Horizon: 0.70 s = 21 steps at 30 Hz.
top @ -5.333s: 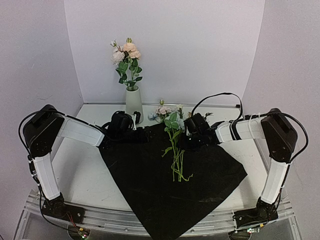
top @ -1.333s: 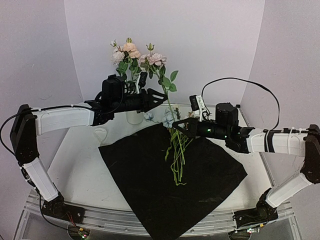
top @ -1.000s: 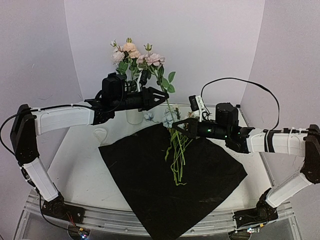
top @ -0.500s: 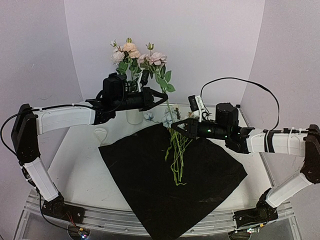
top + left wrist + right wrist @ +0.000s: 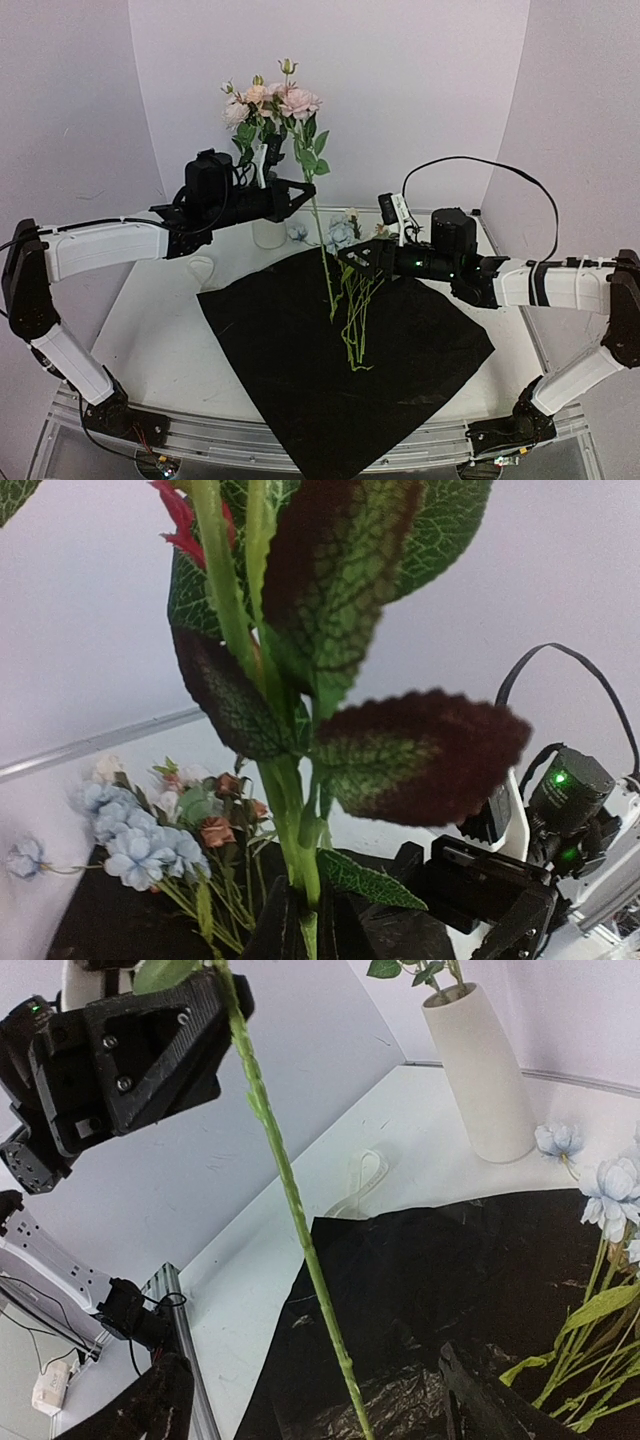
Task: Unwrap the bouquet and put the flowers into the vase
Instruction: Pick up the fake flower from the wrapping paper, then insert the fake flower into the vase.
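- A black wrapping sheet (image 5: 300, 385) lies spread flat, one corner hanging over the table's near edge. A cream ribbon (image 5: 200, 268) sits loose beside its left corner.
- The left arm crosses in front of the white vase (image 5: 268, 233) and hides its upper half. The vase stands at the back by the wall, with peach and white blooms (image 5: 243, 103) in it.
- The left gripper (image 5: 306, 188) is clamped on a pink-rose stem (image 5: 321, 250) just under its leaves, holding it upright in the air to the right of the vase.
- The stem's lower part hangs between the fingers of the right gripper (image 5: 348, 262), which are spread wide and grip nothing.
- The remaining flowers (image 5: 352, 310) lie on the sheet, pale blue blooms at the far end.
- The held stem carries pink blooms, a bud and leaves with dark reddish undersides.
- The table (image 5: 150, 325) is white and the walls (image 5: 420, 90) are pale lilac.
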### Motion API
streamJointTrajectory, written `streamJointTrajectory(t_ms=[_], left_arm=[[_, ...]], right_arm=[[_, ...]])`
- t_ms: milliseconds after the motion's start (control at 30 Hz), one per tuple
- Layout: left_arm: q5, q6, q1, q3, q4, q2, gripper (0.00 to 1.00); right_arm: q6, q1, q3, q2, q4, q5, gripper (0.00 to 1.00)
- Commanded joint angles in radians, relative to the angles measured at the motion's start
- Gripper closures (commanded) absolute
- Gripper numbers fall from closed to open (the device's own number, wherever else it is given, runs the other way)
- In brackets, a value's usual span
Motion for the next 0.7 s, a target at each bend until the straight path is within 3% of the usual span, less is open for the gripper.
streamJointTrajectory(t_ms=[0,167,467,667], left_arm=[[-0.222,0.235,-0.004,-0.026,0.041,-0.113,1.0],[-0.376,0.387,-0.003,0.004,0.042,-0.148,1.0],[-0.554,0.585,-0.002,0.148,0.045,-0.097,1.0],[-0.596,0.67,0.009,0.294,0.048,-0.007,1.0]], right_arm=[[-0.022,0.004,-0.001,-0.056,0.0,0.041,0.13],[-0.016,0.004,0.002,-0.074,-0.045,0.116,0.02],[-0.031,0.004,-0.008,-0.107,-0.085,0.182,0.02],[-0.06,0.004,0.009,-0.128,-0.109,0.201,0.02]])
